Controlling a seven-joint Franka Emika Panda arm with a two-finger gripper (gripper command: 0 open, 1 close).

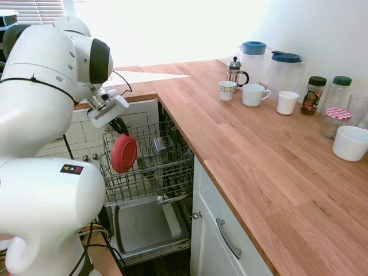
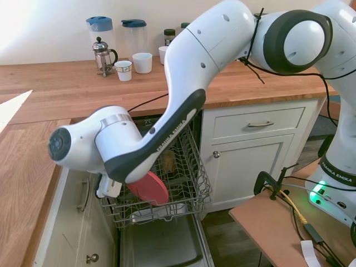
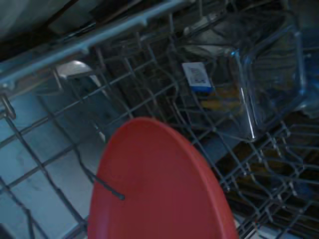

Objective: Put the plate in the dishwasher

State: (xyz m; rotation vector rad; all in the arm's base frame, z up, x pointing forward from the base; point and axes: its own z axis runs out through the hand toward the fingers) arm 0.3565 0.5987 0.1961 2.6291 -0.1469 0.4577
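The coral-red plate [image 1: 123,153] stands on edge, low in the pulled-out wire rack [image 1: 172,175] of the open dishwasher [image 1: 146,227]. My gripper [image 1: 121,130] comes down from above and is shut on the plate's top rim. In the second exterior view the plate [image 2: 149,187] shows below my forearm, inside the rack [image 2: 192,183], and the fingers are hidden by the arm. The wrist view shows the plate [image 3: 159,189] close up, with a rack wire crossing its face.
A clear plastic container [image 3: 259,74] sits in the rack behind the plate. White cabinets [image 1: 230,241] flank the dishwasher. On the wooden counter [image 1: 259,167] stand mugs [image 1: 253,94], a French press [image 1: 234,71], jugs, jars and a white bowl [image 1: 350,142].
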